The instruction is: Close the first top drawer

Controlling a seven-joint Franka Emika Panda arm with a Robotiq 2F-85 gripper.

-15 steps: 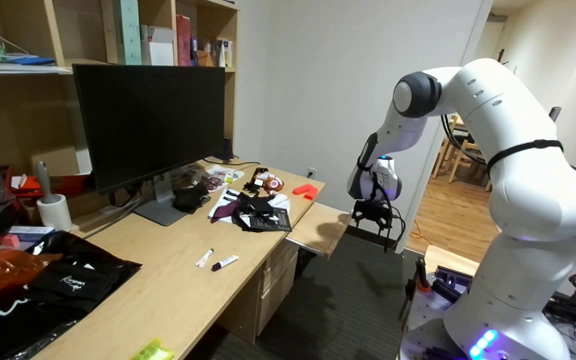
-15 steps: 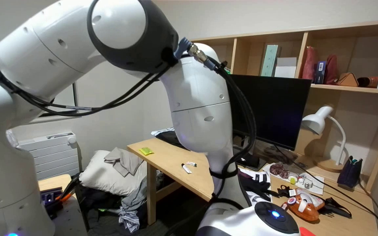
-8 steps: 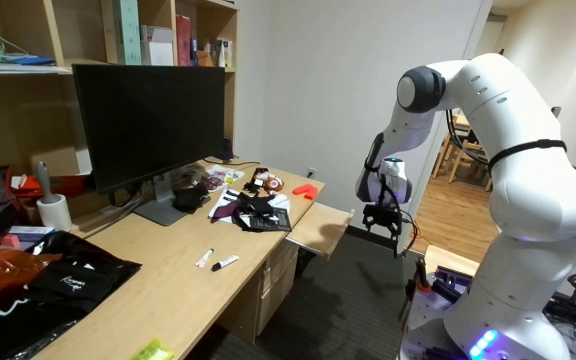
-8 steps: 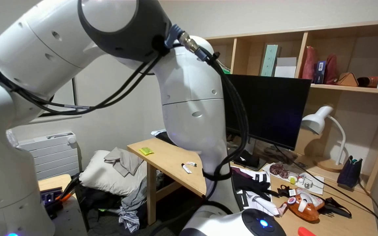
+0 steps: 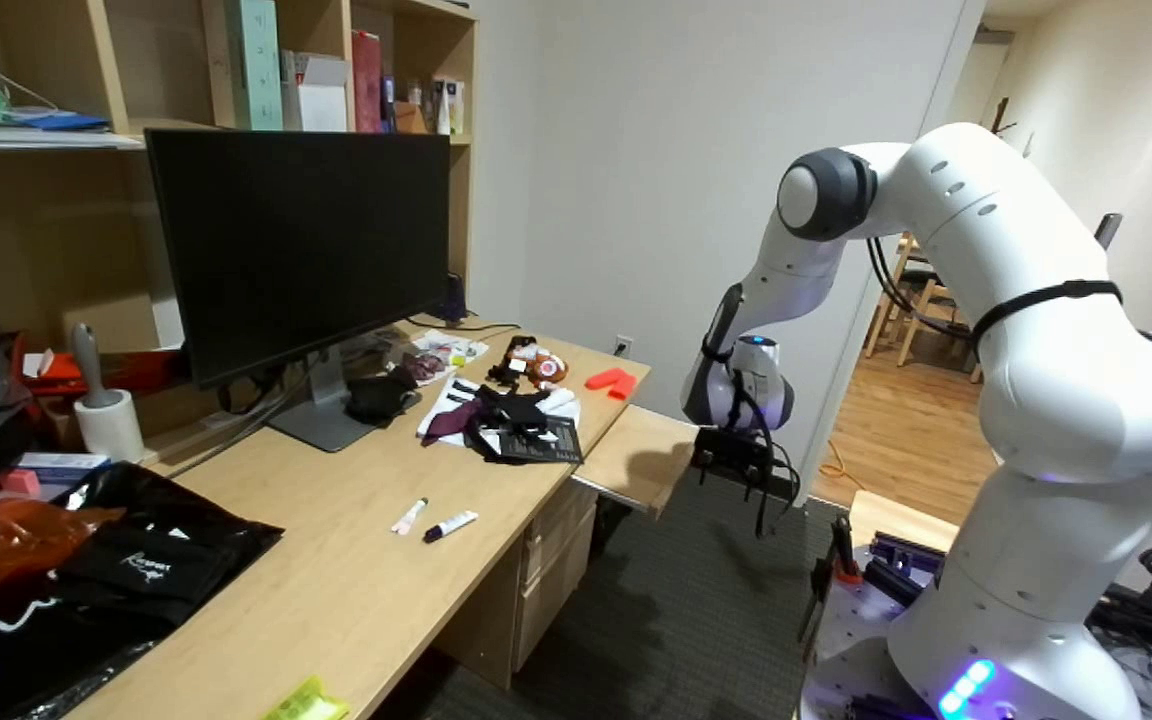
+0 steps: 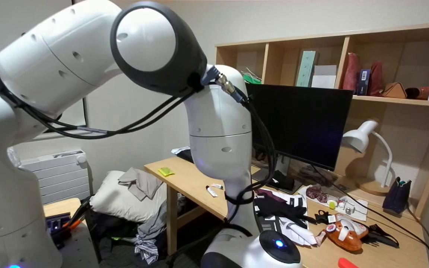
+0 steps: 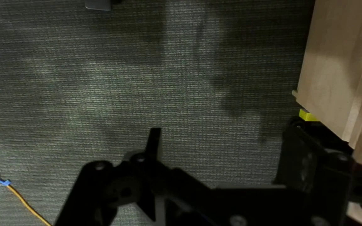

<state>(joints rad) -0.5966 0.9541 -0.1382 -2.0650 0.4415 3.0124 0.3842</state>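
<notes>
Black and angular, the Robotiq gripper (image 7: 225, 130) hung at the end of the white Franka Panda arm (image 5: 1016, 230), its two fingers spread apart, with dark gray carpet (image 7: 184, 94) visible between them in the wrist view. Just beside it, in an exterior view, the shallow top drawer (image 5: 631, 450) jutted out from under the far end of a pale wooden desk (image 5: 326, 590), a shadow lying across its beige surface (whether gripper and drawer touched could not be told). Lower drawer fronts (image 5: 554, 600) of the same color sat below the desktop. At the right of the wrist view, the drawer's pale wood lay close to one finger, and a small yellow patch (image 7: 308, 116) showed at its corner. An orange cable (image 7: 27, 205) ran over the carpet at the lower left.

A large black monitor (image 5: 301, 255) stood on the desk in both exterior views. Near the desk's front edge lay two small tubes (image 5: 452, 526), one with a dark cap; closer to the drawer lay a jumble of black and purple cloth (image 5: 516, 410), with bright red pieces (image 5: 604, 379) at the desk's corner. In an exterior view, a white lamp (image 6: 358, 137) stood beneath a wooden shelf (image 6: 389, 101).
</notes>
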